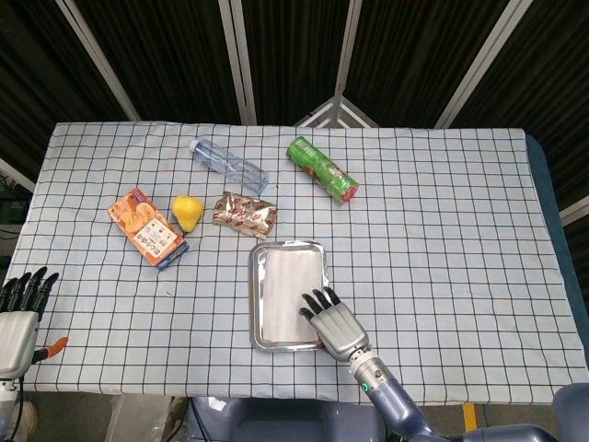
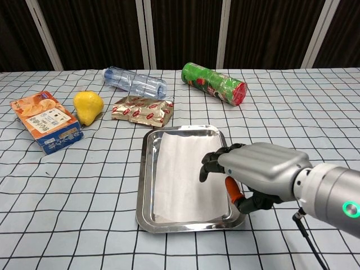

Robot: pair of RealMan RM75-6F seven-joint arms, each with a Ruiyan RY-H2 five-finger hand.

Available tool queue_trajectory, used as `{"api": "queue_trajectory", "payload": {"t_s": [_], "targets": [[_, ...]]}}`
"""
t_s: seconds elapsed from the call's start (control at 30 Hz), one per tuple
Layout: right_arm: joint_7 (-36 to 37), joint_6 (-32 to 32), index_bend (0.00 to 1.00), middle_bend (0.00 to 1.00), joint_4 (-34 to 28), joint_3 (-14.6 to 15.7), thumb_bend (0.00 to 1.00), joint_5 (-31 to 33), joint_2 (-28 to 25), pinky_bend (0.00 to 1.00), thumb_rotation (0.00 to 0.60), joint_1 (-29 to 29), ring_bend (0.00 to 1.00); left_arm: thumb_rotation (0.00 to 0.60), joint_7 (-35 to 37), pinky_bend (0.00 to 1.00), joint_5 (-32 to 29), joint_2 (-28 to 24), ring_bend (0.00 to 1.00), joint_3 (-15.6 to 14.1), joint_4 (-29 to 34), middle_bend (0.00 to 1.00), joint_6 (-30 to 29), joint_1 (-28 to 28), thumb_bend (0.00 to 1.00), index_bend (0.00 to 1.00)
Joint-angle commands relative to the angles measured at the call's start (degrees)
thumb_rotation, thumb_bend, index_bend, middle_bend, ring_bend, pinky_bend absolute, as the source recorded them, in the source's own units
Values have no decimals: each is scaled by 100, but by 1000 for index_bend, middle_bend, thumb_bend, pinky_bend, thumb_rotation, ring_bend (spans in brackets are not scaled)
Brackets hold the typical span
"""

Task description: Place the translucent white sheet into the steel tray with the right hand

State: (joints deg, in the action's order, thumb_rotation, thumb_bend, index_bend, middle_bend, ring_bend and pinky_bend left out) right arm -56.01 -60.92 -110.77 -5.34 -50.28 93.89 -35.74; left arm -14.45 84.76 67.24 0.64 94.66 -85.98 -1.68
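Right hand (image 2: 256, 175) over the steel tray's (image 2: 144, 169) near right corner, fingers spread, holding nothing; we see the translucent white sheet (image 2: 183, 174) lying flat inside it.

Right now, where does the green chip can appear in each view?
Head view: green chip can lies upper centre, beyond the steel tray.
Chest view: it lies top centre-right, red end toward the right.
Shared landmark: the tray's far edge nearer the camera.
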Motion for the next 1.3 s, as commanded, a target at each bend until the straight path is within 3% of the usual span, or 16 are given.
{"api": "queue_trajectory", "payload": {"t_s": [0.03,0.23,0.77,1.07,1.3], "targets": [[-133,53,242,90,167,27,969,272,157,0,600,-177,0,600,2,0,-27,-24,0,10,8,0,26,-9,105,0],[-144,19,242,91,370,67,969,598,243,0,600,-353,0,600,-47,0,-103,-60,0,19,38,0,98,-33,105,0],[59,-31,243,91,458,275,969,679,317,0,600,-609,0,600,-65,0,-135,-54,0,35,54,0,77,-36,105,0],[131,-370,243,90,316,238,969,454,247,0,600,-660,0,600,-58,0,-139,-50,0,43,53,0,70,-43,105,0],[62,-858,195,81,-277,325,933,-68,-185,0,600,-579,0,600,-65,0,-123,-49,0,37,57,0,54,-41,104,0]]}}
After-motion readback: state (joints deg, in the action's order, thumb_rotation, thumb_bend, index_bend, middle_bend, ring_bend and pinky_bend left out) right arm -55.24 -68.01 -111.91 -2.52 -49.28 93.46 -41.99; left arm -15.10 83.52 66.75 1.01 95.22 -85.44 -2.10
